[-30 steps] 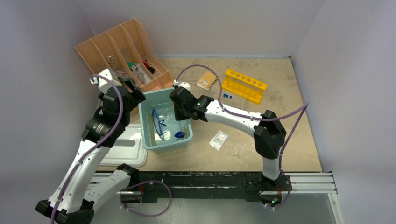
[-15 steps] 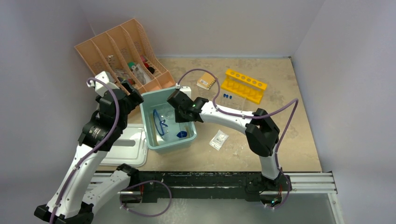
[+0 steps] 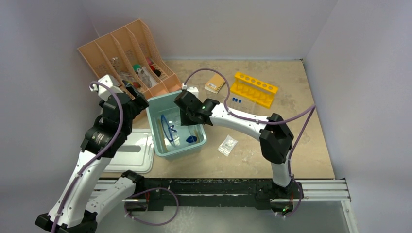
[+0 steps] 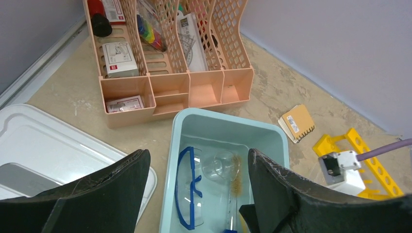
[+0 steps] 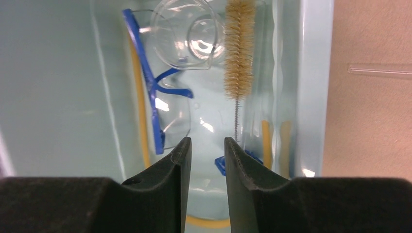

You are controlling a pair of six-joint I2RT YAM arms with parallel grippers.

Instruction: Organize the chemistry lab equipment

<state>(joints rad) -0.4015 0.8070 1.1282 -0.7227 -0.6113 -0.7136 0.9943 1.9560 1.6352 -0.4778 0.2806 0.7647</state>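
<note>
The pale teal tub (image 3: pixel 184 150) holds blue-rimmed goggles (image 3: pixel 167 127) (image 5: pixel 150 107), a clear glass flask (image 5: pixel 189 36), a bristle brush (image 5: pixel 238 48), amber tubing (image 5: pixel 141 116) and the clear cylinder's blue base (image 3: pixel 191 139) (image 5: pixel 221 165). My right gripper (image 5: pixel 206 141) hangs over the tub's right side, jaws parted a little with nothing between them; the brush's wire stem runs just beside its right finger. My left gripper (image 4: pixel 197 153) is wide open and empty above the tub's left edge. Blue-capped test tubes (image 3: pixel 235 100) lie on the table near the yellow rack.
The peach file organiser (image 3: pixel 131 53) stands at the back left, close to my left arm. A yellow tube rack (image 3: pixel 254 87) and a small notebook (image 3: pixel 214 85) lie at the back right. A white lid (image 3: pixel 131 153) sits left of the tub, a small packet (image 3: pixel 227 145) to its right.
My right gripper's jaws have parted from shut while over the tub. The tub's near end has swung slightly to the right. My left arm leaned a little left.
</note>
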